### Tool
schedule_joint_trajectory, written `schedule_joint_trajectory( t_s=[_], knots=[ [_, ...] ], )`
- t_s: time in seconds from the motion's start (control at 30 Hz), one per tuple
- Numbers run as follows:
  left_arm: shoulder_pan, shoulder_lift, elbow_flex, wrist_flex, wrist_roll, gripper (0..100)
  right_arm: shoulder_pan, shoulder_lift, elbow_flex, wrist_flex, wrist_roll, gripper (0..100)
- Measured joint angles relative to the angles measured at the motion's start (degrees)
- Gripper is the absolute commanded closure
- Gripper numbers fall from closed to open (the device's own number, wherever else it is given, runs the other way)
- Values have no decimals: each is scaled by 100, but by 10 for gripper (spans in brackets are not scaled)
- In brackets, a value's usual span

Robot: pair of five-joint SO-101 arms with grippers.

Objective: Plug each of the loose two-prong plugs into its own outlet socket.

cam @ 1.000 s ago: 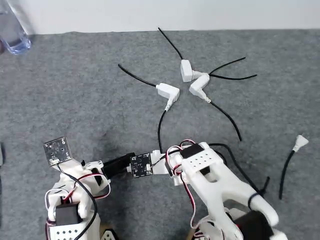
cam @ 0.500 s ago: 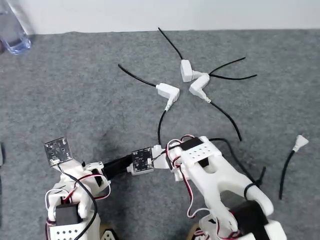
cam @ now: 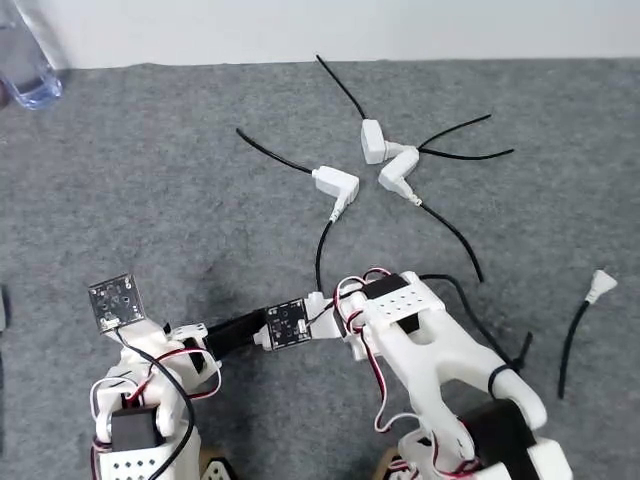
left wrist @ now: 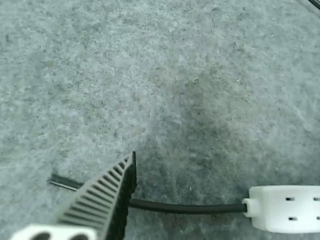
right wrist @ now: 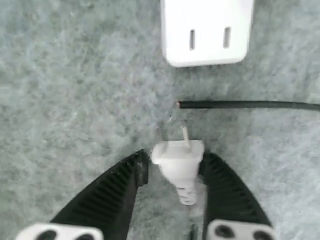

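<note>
In the right wrist view my right gripper (right wrist: 172, 167) is closing on a small white two-prong plug (right wrist: 178, 161), prongs pointing at a white outlet socket (right wrist: 205, 31) a short way ahead on the grey carpet. A loose black cord end (right wrist: 240, 105) lies between them. From above, the right arm's wrist (cam: 362, 348) sits low at the table's middle front. My left gripper (cam: 250, 326) lies beside it, open with nothing in it. One ribbed finger (left wrist: 107, 197) shows in the left wrist view, close to another white outlet socket (left wrist: 285, 207) on a black cord (left wrist: 185, 206).
Three white plug bodies (cam: 335, 184) (cam: 372, 140) (cam: 398, 170) with black cords lie at the middle back. Another small white plug (cam: 601, 286) on a cord lies at the right. A clear bottle (cam: 25, 65) stands at the back left corner.
The right arm's wrist has shifted slightly away from its base. The left arm has not moved.
</note>
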Motion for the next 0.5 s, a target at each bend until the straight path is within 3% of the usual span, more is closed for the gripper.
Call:
schedule_joint_trajectory(
  t_s=[0.23,0.5],
  knots=[
    [0,0,0,0,0,349,35,158,-105,-114,9,993],
    [0,0,0,0,0,349,44,158,-123,-158,18,990]
  ],
)
